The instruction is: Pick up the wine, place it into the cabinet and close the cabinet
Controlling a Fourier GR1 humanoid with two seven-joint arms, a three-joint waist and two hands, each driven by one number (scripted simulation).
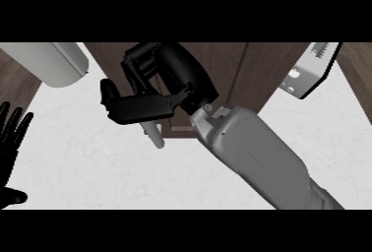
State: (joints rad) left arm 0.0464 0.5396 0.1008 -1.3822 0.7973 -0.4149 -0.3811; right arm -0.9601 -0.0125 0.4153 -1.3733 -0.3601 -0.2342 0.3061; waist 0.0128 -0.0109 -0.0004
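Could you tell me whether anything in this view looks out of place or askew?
Nothing looks spilled or damaged. The robot's right hand is curled against the dark wooden cabinet, a pale slender object poking out below it; the left hand rests open.

The dark brown wooden cabinet (240,69) stands on the counter. A pale slim door handle of the cabinet (155,135) shows, tilted, below the right hand (156,93).
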